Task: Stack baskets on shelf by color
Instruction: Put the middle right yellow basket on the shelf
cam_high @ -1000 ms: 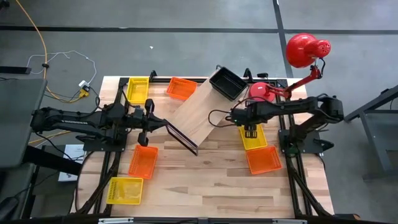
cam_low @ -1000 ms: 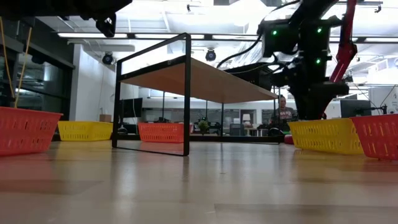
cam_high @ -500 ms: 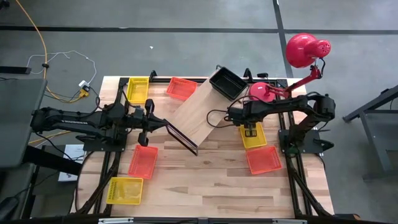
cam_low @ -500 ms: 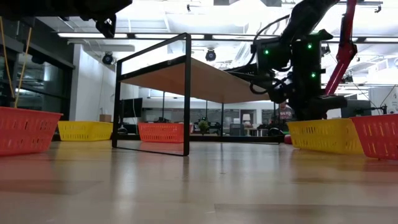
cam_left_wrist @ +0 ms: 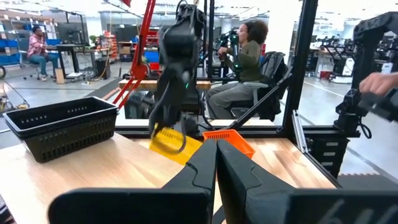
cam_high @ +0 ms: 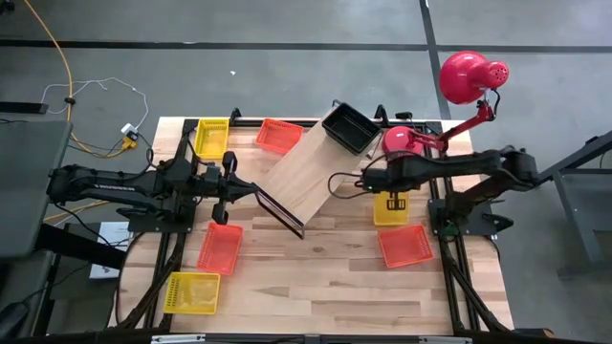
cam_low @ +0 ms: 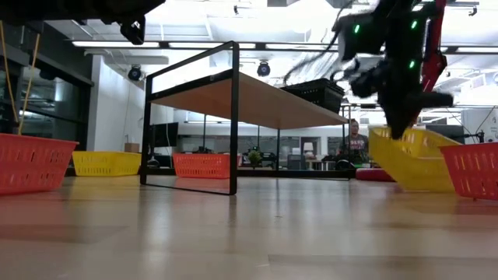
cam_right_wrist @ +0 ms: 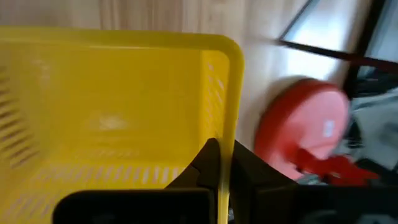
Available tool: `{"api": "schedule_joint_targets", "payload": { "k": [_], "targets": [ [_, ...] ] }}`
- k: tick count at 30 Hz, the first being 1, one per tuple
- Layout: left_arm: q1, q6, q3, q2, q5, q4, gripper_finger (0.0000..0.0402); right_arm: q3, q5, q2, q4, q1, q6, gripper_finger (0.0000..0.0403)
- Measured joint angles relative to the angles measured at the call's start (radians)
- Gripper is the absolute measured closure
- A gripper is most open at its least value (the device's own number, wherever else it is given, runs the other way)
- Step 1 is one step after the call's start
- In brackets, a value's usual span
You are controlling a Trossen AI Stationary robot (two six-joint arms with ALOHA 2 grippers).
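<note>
High view: your right gripper (cam_high: 393, 199) sits over the yellow basket (cam_high: 390, 208), just beside the shelf (cam_high: 308, 172), whose far end carries the black basket (cam_high: 350, 128). An orange basket (cam_high: 404, 246) lies near. Your left gripper (cam_high: 226, 187) waits at the shelf's framed end. Lift clear of the orange basket before you swing toward the board.

Low view: here you see the yellow basket (cam_low: 411, 158) tilted, one end raised off the tabletop (cam_low: 249, 225). Keep it level so the rim does not slip.

Left wrist view: the left fingers (cam_left_wrist: 205, 168) are pressed together on nothing; beyond them the yellow basket (cam_left_wrist: 174, 140) hangs from the right arm, apart from the black basket (cam_left_wrist: 62, 126).

Right wrist view: the right fingers (cam_right_wrist: 208, 160) pinch the yellow basket's (cam_right_wrist: 112, 112) rim wall, a grip the low view confirms. The red lamp base (cam_right_wrist: 301, 134) lies beside it.
</note>
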Motion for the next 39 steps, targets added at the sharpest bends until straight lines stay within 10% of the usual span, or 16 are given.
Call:
{"api": "schedule_joint_targets", "payload": {
  "k": [16,39],
  "targets": [
    [0.000,0.000,0.000,0.000,0.000,0.005,0.0401,0.697,-0.129,0.098,-0.221,0.265,-0.245,0.0402],
    [0.000,0.002,0.000,0.000,0.000,-0.009,0.0401,1.397,-0.167,0.707,-0.411,-0.088,-0.877,0.0403]
  ]
}}
